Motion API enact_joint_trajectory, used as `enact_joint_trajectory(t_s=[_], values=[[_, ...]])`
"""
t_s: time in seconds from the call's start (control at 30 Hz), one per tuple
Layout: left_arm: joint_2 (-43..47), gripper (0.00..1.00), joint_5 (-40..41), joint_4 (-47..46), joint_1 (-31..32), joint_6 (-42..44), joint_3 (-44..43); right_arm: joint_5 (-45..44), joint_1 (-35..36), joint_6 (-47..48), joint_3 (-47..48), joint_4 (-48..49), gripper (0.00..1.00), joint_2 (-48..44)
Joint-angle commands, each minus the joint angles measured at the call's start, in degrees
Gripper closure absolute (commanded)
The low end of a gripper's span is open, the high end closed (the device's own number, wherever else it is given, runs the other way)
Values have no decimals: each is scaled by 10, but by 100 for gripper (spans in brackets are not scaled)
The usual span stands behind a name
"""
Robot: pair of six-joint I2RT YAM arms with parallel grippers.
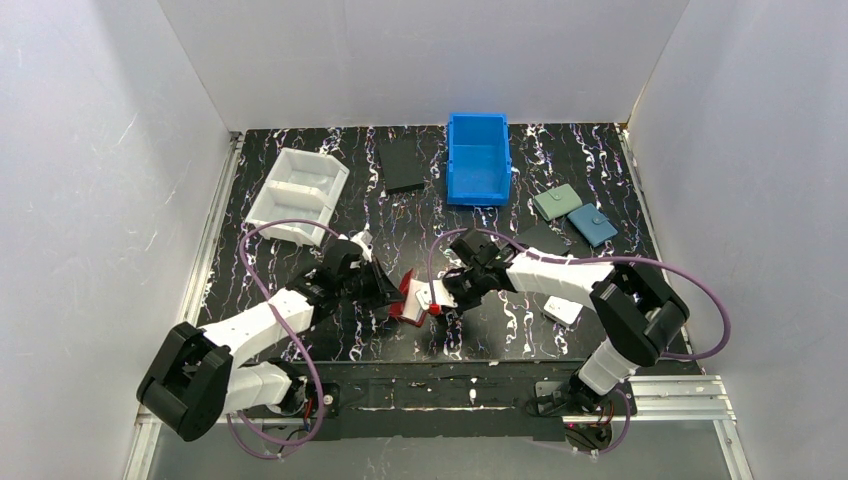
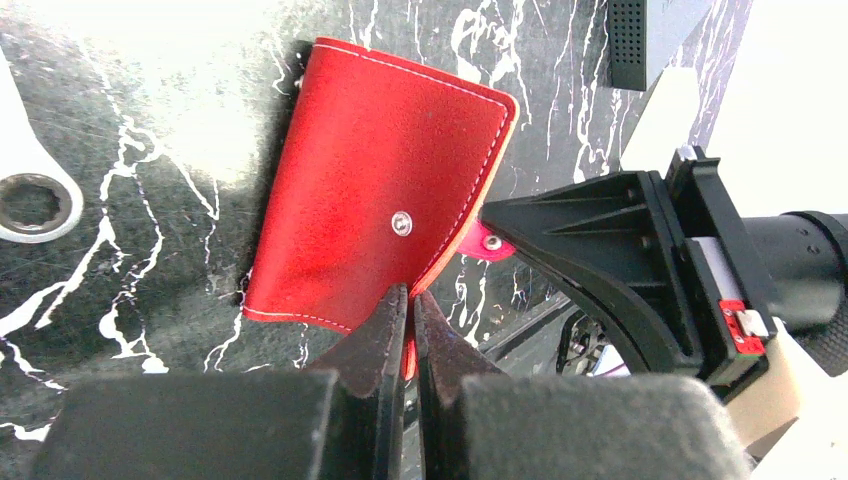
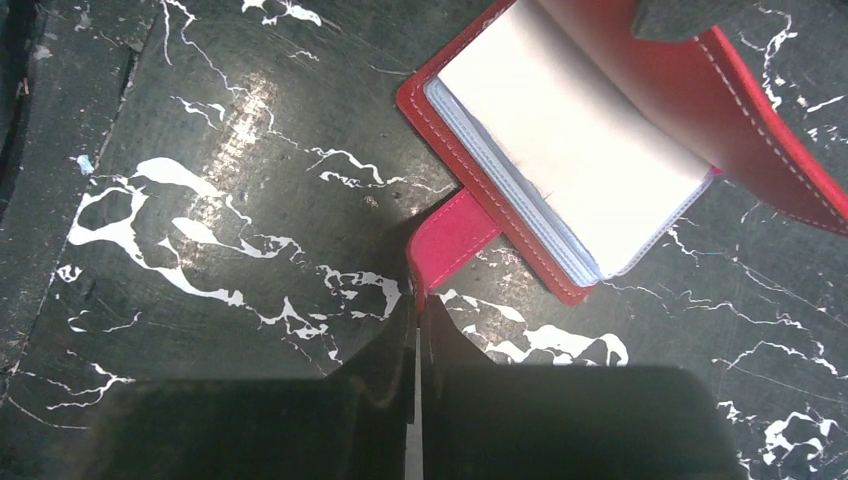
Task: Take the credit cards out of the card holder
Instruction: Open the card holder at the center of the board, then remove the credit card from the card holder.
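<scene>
Just ahead of the right end effector, pinched on its tab, the card holder lies open, pockets beyond; left end effector clamps its cover.

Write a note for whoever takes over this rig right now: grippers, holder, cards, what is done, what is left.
Left gripper: shut on the holder, at the edge of its raised half.
Right gripper: shut, apparently pinching the holder's snap tab.
Holder: between the arms, held open; pale pockets show.
Done: holder opened. Neither gripper has a card. A small white item to the right may be one; cannot tell.
Left: pull the cards from the pockets.
</scene>
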State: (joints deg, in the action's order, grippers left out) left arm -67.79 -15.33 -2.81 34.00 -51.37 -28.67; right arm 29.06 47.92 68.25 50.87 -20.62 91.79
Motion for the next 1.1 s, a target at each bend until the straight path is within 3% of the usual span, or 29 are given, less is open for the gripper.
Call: enact_joint_trajectory(t_s=[0.0,0.2,0.4,0.73,1.07], values=[[0,100,-7,47,-28,30,-11,14,0,31,8,-48,99,-50],[-31,100,-15,87,-49,62,-38,-18,-14,42,22,-90,99,-96],[-82,94,21,144,-52,99,-77,-28,-19,39,47,-116,99,-102],[-76,68,89,230,-53,140,-126,-3,-20,25,113,-141,99,-79],[58,39,-37,163,-52,152,-106,-6,-20,21,86,-125,99,-67]])
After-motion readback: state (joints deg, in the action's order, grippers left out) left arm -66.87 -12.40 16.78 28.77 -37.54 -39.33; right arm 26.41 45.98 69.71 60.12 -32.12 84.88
